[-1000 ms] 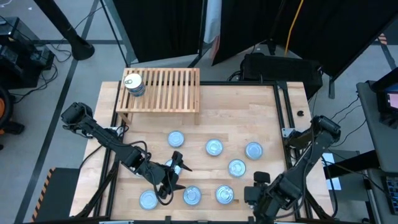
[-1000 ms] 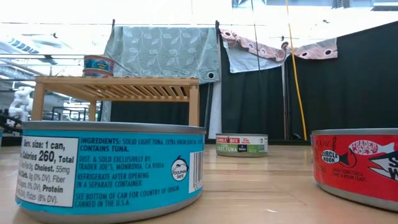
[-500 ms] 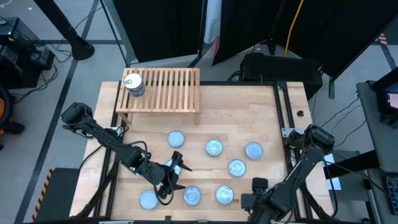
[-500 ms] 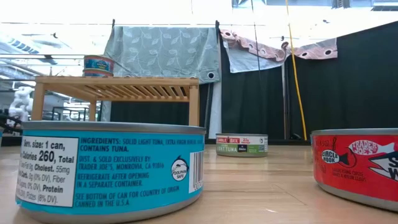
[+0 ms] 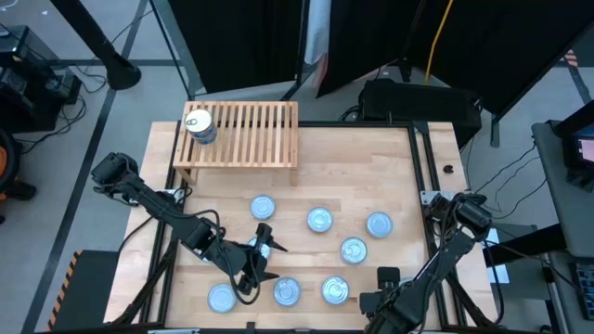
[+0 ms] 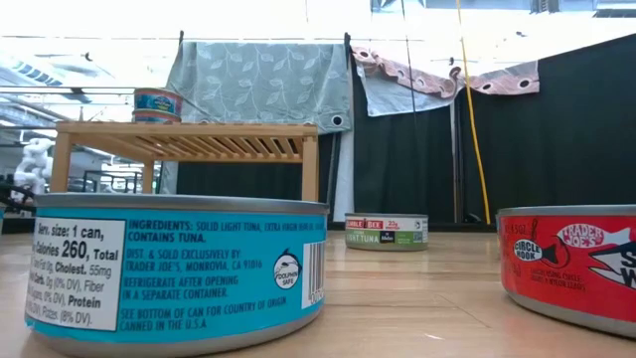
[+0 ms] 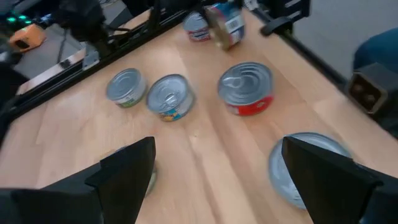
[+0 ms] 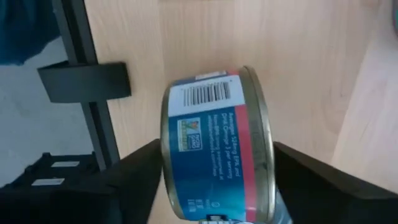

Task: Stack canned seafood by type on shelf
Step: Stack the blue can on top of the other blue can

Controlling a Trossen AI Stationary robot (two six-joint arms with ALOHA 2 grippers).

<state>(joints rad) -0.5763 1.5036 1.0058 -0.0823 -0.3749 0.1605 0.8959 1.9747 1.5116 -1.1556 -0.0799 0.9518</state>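
Your left gripper [image 5: 263, 249] hangs well above the front tins, jaws spread wide and empty. Your right gripper [image 8: 217, 186] sits at the table's front right corner, its fingers around a blue-and-red tin [image 8: 214, 149] turned on edge. The shelf [image 5: 243, 133] carries a short stack of cans [image 5: 199, 125] at its left end. Since a second ago, your right arm has come down toward the table.

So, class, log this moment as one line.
left tool: open, above table | right tool: holding blue-red can | shelf: cans at one end
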